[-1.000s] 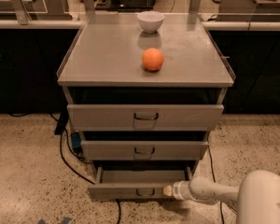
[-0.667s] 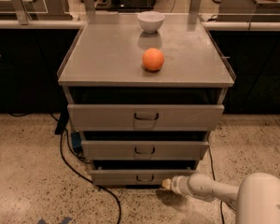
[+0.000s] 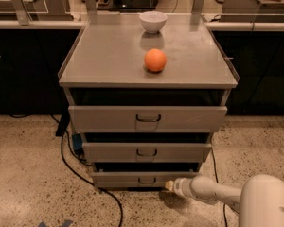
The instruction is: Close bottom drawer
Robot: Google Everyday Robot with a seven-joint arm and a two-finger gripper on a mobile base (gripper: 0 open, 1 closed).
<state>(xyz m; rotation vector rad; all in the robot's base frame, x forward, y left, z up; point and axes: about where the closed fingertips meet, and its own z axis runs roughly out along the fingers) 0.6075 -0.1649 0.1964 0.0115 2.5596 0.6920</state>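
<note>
One high view, looking down on the cabinet front.

The camera sits above and in front of the cabinet (image 3: 109,60), facing the far counters (image 3: 255,25) and tilted down, near enough that the whole cabinet fills the middle. The arm (image 3: 213,192) shows at the near right corner. Its gripper (image 3: 170,185) lies low at the front of the bottom drawer (image 3: 118,179), just right of the handle (image 3: 146,180).

Bottom drawer (image 3: 123,178): lowest of the grey metal cabinet's (image 3: 109,56) three, at floor level. Flat grey front, level. Small dark loop handle (image 3: 146,180) at its centre. Front looks pushed in or nearly so, with a dark strip of shadow above it. Gripper (image 3: 169,186) low at the front's right part, just right of the handle; whether it touches is unclear.
</note>
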